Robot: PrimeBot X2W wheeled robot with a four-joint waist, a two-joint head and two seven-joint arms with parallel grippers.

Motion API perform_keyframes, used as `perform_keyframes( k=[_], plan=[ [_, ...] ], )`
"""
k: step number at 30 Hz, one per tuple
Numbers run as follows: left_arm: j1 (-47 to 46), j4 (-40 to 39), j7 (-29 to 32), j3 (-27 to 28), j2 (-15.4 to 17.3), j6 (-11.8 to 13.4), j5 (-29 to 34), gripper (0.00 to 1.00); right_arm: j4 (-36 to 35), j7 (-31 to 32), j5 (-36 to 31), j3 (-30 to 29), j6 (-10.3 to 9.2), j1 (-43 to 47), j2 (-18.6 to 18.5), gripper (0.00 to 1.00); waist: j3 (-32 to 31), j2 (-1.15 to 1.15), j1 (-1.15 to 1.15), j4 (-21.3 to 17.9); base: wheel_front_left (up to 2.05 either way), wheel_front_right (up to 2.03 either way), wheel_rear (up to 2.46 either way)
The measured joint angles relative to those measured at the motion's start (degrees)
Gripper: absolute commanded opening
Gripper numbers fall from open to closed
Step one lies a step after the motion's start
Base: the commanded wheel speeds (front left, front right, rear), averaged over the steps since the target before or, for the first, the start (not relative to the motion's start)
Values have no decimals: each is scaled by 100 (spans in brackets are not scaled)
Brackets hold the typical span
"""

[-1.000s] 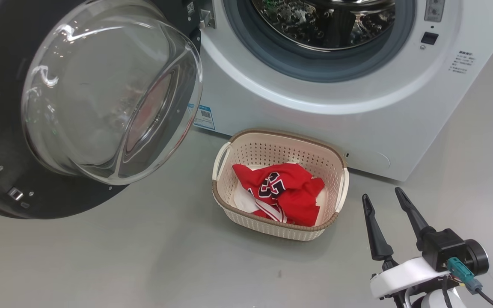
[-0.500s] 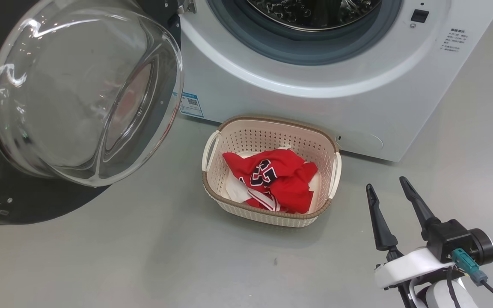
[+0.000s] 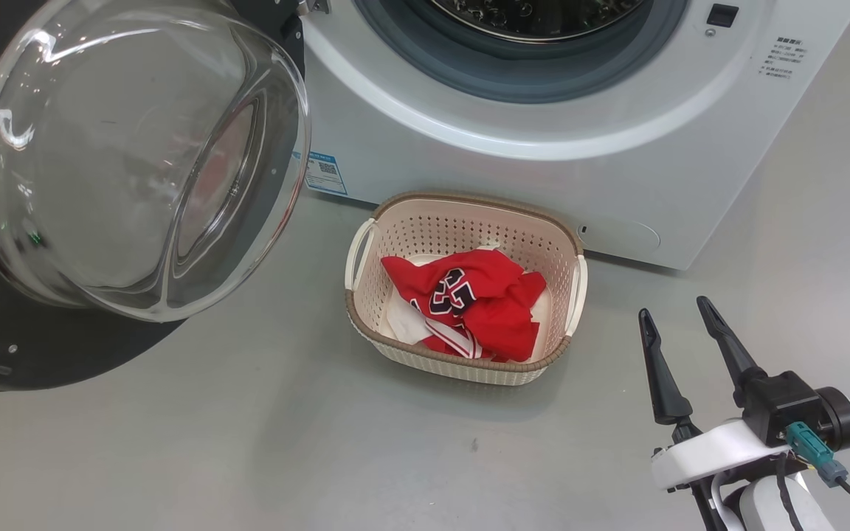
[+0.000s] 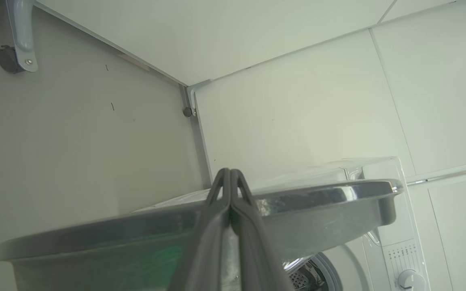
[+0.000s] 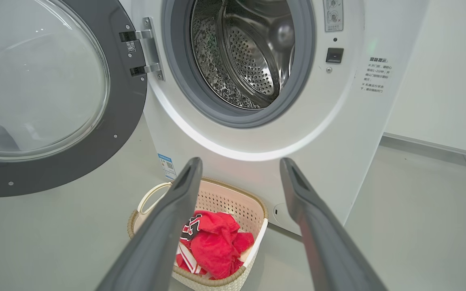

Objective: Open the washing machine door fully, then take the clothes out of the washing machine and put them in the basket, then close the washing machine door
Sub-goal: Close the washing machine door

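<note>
Step judged: door closing | clothes (image 3: 469,310) are held in basket (image 3: 462,200), ahead-left of right gripper (image 3: 674,307), released and empty | washing machine door (image 4: 297,210) stands wide, its rim lying crosswise just beyond left gripper (image 4: 231,171), clenched on nothing; contact cannot be told | left arm judged nearer.

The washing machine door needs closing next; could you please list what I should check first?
1. The clothes lie in the basket: ok.
2. The drum of the washing machine looks emptied: ok.
3. The grey gasket is free of cloth: ok.
4. The washing machine door stands wide open: ok.
5. The left end effector is shut at the door's rim; contact: cannot tell.
6. The right end effector is open, apart from the basket: ok.
</note>
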Motion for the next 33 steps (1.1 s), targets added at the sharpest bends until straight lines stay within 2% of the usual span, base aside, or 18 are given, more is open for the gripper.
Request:
perform_keyframes(
  k=[14, 33],
  plan=[
    [-5, 113, 765, -91, 54, -398, -417, 0, 43, 0, 1, -14, -1, -26, -5, 100, -38, 0, 0, 74, 0, 0, 0],
    [197, -162, 2087, -354, 46, -634, -1024, 0, 125, 0, 3, 13, -9, -22, 8, 100, -227, 0, 0, 165, 0, 0, 0]
  ],
)
